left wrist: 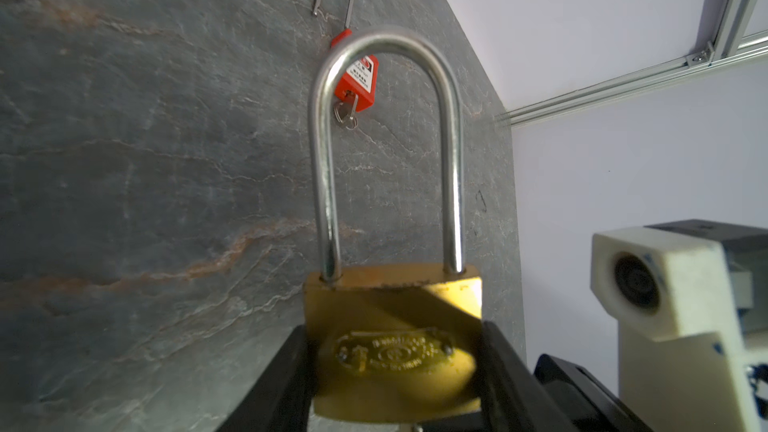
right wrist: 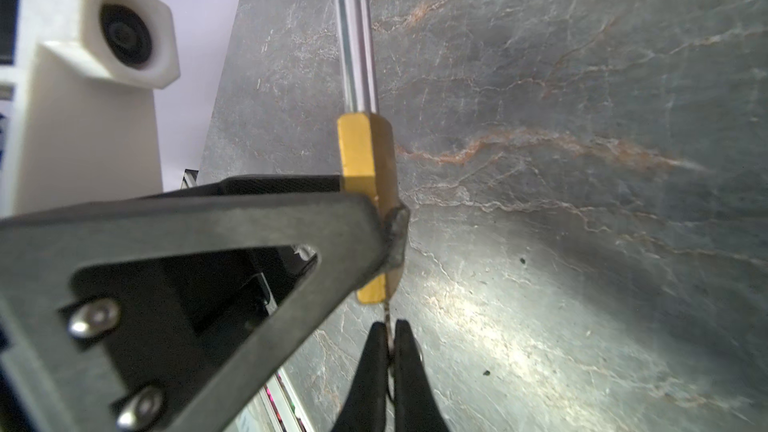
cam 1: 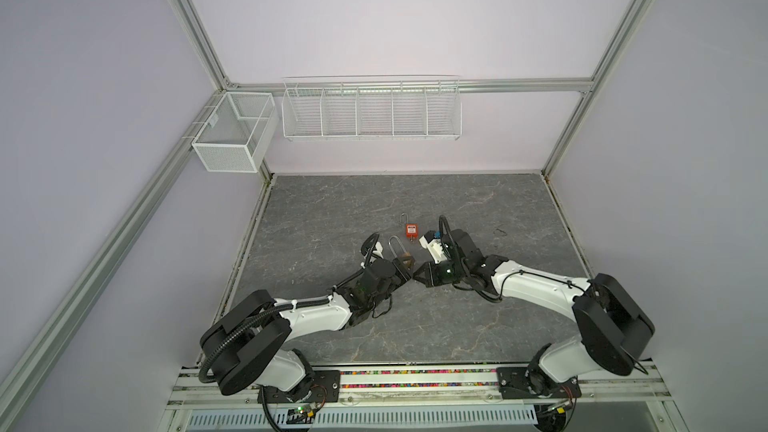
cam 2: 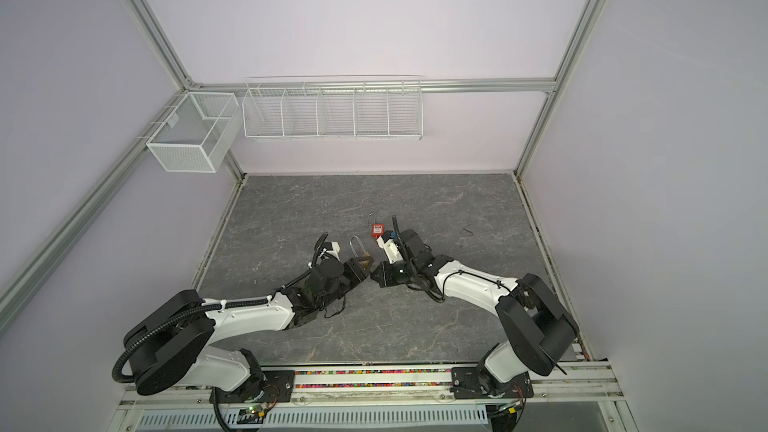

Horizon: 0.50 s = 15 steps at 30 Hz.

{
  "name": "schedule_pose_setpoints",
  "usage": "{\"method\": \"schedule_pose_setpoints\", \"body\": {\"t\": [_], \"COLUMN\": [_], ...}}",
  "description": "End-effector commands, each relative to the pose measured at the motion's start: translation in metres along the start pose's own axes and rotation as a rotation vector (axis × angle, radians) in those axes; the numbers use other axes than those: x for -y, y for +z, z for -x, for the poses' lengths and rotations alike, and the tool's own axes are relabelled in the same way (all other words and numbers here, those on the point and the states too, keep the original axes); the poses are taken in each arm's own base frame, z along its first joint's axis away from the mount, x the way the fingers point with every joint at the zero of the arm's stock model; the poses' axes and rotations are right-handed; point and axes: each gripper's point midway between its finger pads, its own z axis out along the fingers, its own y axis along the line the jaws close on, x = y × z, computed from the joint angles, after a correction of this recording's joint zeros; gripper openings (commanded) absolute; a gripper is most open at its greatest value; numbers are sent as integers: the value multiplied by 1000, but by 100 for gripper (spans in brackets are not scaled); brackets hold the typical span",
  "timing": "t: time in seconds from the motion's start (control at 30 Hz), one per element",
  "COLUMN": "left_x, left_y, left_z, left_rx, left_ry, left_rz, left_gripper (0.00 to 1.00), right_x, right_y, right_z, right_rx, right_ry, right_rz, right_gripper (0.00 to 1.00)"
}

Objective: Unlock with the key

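Left arm (cam 1: pixel 316 313) and right arm (cam 1: pixel 536 284) were stretched low, inward; padlock (left wrist: pixel 392 305) was clamped in left jaws, key (right wrist: pixel 387 312) pinched in right jaws at its base.

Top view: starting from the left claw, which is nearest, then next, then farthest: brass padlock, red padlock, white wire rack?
1. Brass padlock: gripped in the left gripper itself.
2. Red padlock: on the table, just beyond.
3. White wire rack: up on the back wall.

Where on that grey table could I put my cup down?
Widest: the far strip of the table, between the back wall and the red padlock. Also the near patch between left arm and right arm. Crowded mid-table: the left gripper holds the brass padlock, the right gripper pinches the key at its base.
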Motion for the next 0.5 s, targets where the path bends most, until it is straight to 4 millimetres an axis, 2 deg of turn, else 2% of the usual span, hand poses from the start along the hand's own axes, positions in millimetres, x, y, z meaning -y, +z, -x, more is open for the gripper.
{"method": "schedule_pose_setpoints", "body": {"t": [0.0,0.33,0.47], "left_x": [-42,-50,-48], "left_y": [-5,-19,-26], "left_z": [-17,7,14], "left_rx": [-51,65,96], "left_ry": [38,48,64], "left_rz": [134,215,212], "left_gripper": [0,0,0], "right_x": [-13,6,8], "right_y": [-4,7,9], "right_z": [22,-6,-9], "right_rx": [100,47,42], "right_ry": [-79,-28,-16], "right_rz": [43,-31,-31], "right_gripper": [7,7,7]}}
